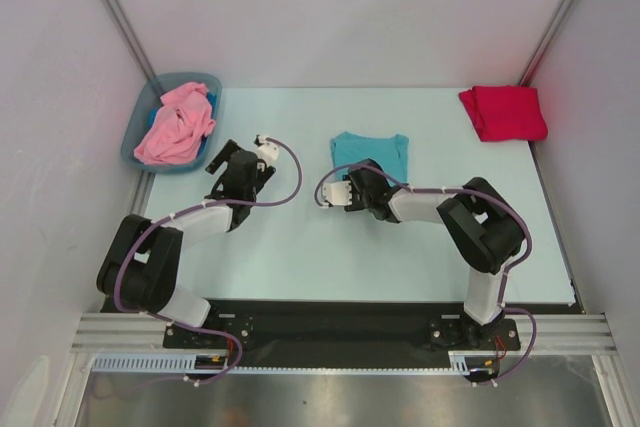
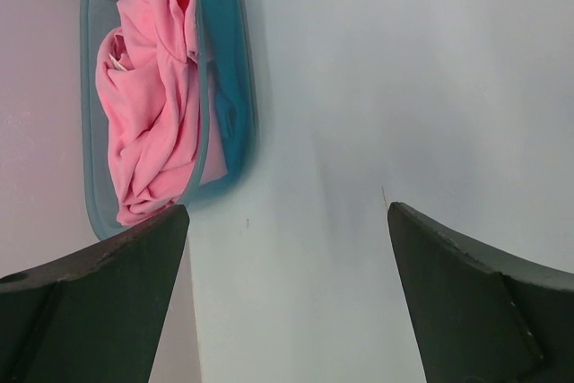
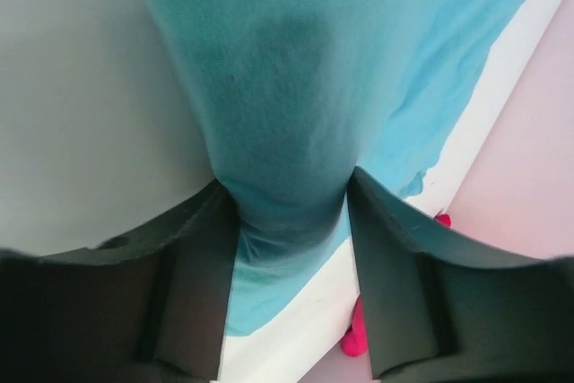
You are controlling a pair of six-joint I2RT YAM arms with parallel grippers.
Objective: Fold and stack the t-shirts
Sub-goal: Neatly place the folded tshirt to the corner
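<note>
The pale counter (image 1: 300,267) carries everything. At its far left corner sits the bin (image 1: 140,132) with the pink shirt (image 1: 175,127) crumpled inside. At the far right corner the red shirt (image 1: 503,112) lies folded. The teal shirt (image 1: 385,152) lies partly folded at the far middle.

The left end effector (image 1: 222,154) hangs just beside the bin, jaws spread wide with nothing between them. The right end effector (image 1: 362,171) sits at the teal shirt's near edge, pinching a bunched fold of it.

The step in hand looks like folding the teal shirt. To do it well, the grip should hold every layer of that edge. The carry should stay low and straight so the cloth lands flat and square, not rolled. A thin catch could let a layer slip.

The overhead view gives the layout but hides the grip. The right wrist view shows cloth filling the gap at the right end effector (image 3: 291,195). The left wrist view shows bare counter under the left end effector (image 2: 287,213).
</note>
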